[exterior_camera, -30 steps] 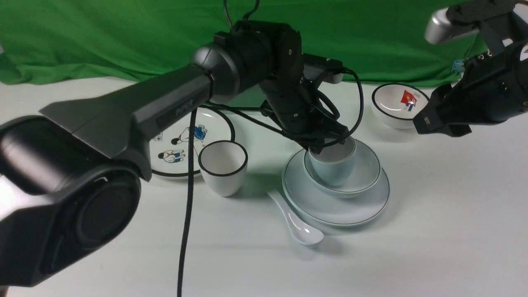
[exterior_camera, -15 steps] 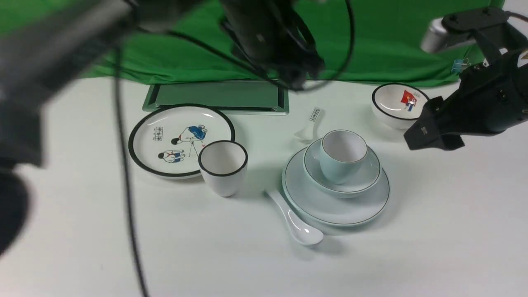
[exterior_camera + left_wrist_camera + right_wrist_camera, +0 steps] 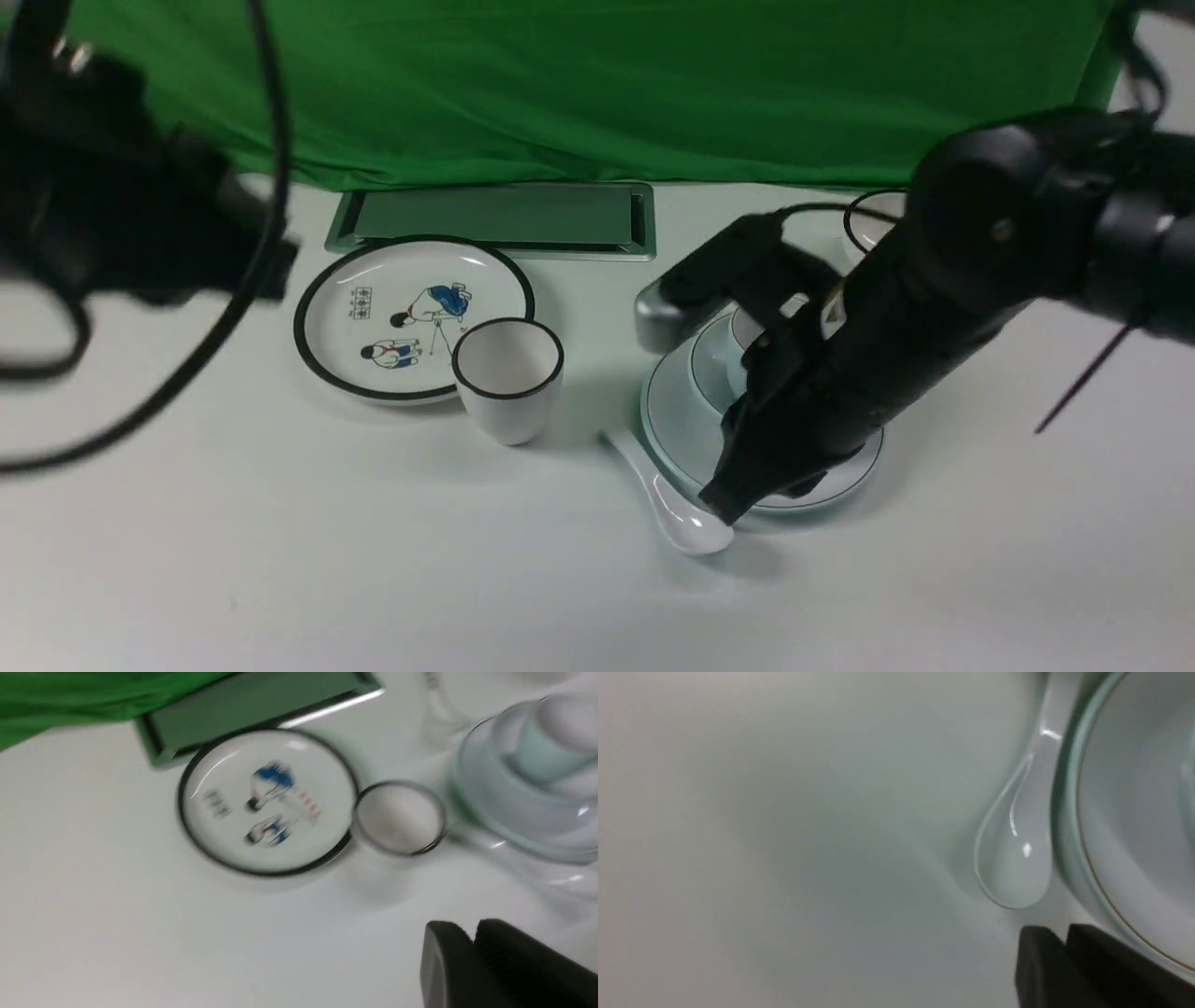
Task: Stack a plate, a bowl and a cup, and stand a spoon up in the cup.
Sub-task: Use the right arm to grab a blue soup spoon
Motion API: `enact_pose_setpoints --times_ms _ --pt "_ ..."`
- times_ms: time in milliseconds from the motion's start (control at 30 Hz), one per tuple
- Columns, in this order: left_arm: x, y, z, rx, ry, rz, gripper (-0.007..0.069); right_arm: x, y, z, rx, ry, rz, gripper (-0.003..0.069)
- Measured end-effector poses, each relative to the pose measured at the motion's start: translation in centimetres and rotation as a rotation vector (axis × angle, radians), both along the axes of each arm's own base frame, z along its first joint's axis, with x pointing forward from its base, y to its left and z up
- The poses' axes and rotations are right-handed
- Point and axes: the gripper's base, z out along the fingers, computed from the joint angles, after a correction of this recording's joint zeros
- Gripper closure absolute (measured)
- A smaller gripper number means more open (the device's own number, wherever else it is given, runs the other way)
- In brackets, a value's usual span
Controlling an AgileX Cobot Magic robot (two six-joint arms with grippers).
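Note:
The pale blue-green plate carries the bowl, and the cup in the bowl mostly hides behind my right arm. A plain white spoon lies on the table against the plate's front-left rim, its deep end nearest me. My right gripper is shut and empty, its tip low beside the spoon's deep end. In the right wrist view the spoon lies along the plate, just past the right gripper. My left gripper is shut and empty, high and well left of the blurred cup.
A white cartoon plate with a black rim and a black-rimmed white cup stand left of the stack. A flat green tray lies at the back. A black-rimmed bowl peeks out behind my right arm. My left arm hangs at far left.
My left arm has let go of the cup, risen and swung away to the far left. My right arm has come down from the back right to the spoon in front of the stack.

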Motion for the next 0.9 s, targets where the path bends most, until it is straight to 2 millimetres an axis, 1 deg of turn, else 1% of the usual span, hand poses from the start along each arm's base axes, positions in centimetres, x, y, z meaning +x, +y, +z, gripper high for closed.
enact_pose_setpoints --times_ms 33,67,100,133,167,200,233,267,333,400,533,733,900 --pt "-1.2 1.1 -1.5 0.021 0.001 0.043 0.0631 0.3 0.4 -1.0 -0.021 0.001 0.020 0.0635" --pt "-2.0 1.8 -3.1 0.034 0.030 0.077 0.0642 0.5 0.7 -1.7 -0.035 -0.001 0.029 0.0645" --pt "-2.4 2.1 -3.8 0.035 0.041 0.099 0.0647 0.7 0.9 -2.2 -0.041 -0.005 0.032 0.0648" --pt "-3.0 2.6 -4.9 0.038 0.062 0.118 0.0652 1.2 1.1 -2.9 -0.046 -0.017 0.031 0.0649" --pt "-3.3 2.7 -5.5 0.035 0.071 0.126 0.0653 1.3 1.2 -3.1 -0.046 -0.021 0.028 0.0649" --pt "-3.8 2.9 -6.3 0.037 0.085 0.134 0.0653 1.7 1.4 -3.8 -0.043 -0.036 0.022 0.0649" --pt "-3.9 2.9 -6.6 0.038 0.089 0.133 0.0653 1.8 1.5 -3.9 -0.043 -0.038 0.022 0.0649" --pt "-4.1 3.0 -7.4 0.040 0.098 0.133 0.0653 2.2 1.8 -4.8 -0.042 -0.044 0.017 0.0649" --pt "-4.1 3.0 -7.8 0.038 0.096 0.132 0.0653 2.3 1.9 -5.3 -0.044 -0.041 0.016 0.0649" --pt "-3.8 2.8 -8.0 0.019 0.060 0.126 0.0653 2.4 2.3 -6.5 -0.059 -0.026 0.022 0.0649" --pt "-3.3 2.5 -7.4 -0.029 -0.028 0.112 0.0653 2.5 2.8 -7.9 -0.072 -0.011 0.030 0.0649" --pt "-3.2 2.4 -7.2 -0.052 -0.050 0.110 0.0653 2.9 3.1 -8.8 -0.071 -0.032 0.053 0.0649" --pt "-3.2 2.4 -7.2 -0.054 -0.051 0.110 0.0653 2.9 3.1 -8.9 -0.085 -0.041 0.102 0.0649"
